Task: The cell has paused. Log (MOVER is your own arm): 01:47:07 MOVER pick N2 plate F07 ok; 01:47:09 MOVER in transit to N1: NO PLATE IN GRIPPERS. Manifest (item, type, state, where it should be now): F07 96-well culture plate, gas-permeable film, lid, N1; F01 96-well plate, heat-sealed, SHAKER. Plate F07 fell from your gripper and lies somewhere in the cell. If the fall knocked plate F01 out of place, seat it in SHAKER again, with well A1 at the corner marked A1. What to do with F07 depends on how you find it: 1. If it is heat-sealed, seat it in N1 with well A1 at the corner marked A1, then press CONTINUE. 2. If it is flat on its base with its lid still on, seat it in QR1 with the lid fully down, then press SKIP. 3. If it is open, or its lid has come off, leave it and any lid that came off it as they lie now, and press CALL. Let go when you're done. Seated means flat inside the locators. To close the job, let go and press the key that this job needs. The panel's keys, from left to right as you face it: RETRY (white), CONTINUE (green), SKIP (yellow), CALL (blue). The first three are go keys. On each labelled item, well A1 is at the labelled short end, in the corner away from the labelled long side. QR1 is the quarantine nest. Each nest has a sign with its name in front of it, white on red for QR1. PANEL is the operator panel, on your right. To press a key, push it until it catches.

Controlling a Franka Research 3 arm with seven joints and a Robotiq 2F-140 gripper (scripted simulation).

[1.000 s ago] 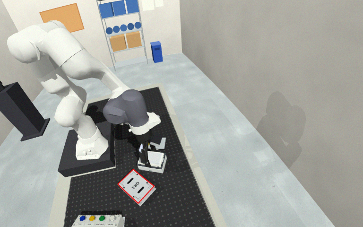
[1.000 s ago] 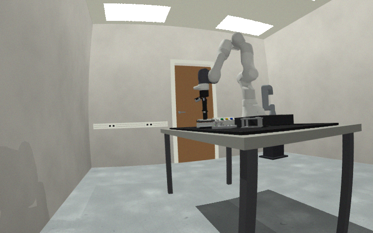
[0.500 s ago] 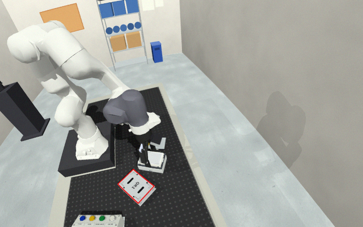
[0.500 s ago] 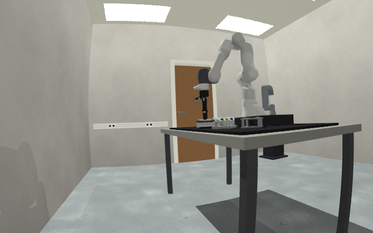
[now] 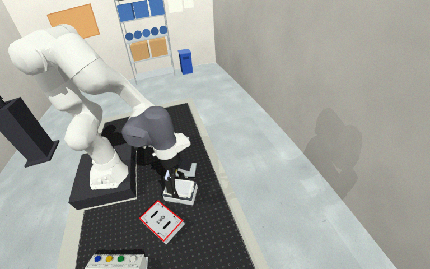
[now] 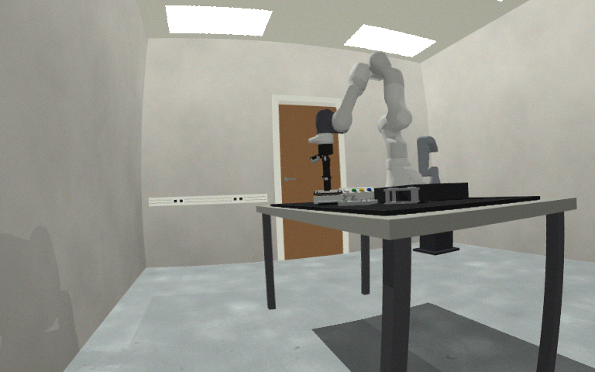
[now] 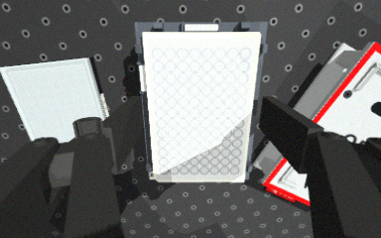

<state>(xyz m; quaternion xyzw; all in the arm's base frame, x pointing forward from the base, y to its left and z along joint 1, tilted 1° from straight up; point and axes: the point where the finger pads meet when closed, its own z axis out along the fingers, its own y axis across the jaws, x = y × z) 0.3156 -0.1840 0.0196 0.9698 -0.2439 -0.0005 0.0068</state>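
A 96-well plate point(image 7: 198, 94) point(image 5: 185, 186) lies flat in a grey nest point(image 7: 263, 50) point(image 5: 180, 199) in the middle of the mat. A white film covers it, but at one corner point(image 7: 223, 156) the wells show darker, as a shadow falls across the film there. No lid is on it. A pale-topped plate lies on the mat beside the nest. My gripper point(image 7: 201, 112) point(image 5: 169, 186) point(image 6: 326, 188) is open, hangs just above the plate with a finger on each long side, and holds nothing.
The QR1 nest point(image 5: 147, 218) point(image 7: 347, 74), red-bordered and empty, sits askew between the plate and the operator panel point(image 5: 115, 260) point(image 6: 357, 196). The arm's black base block point(image 5: 101, 190) stands left of the plate. Another grey frame point(image 6: 401, 194) stands on the table.
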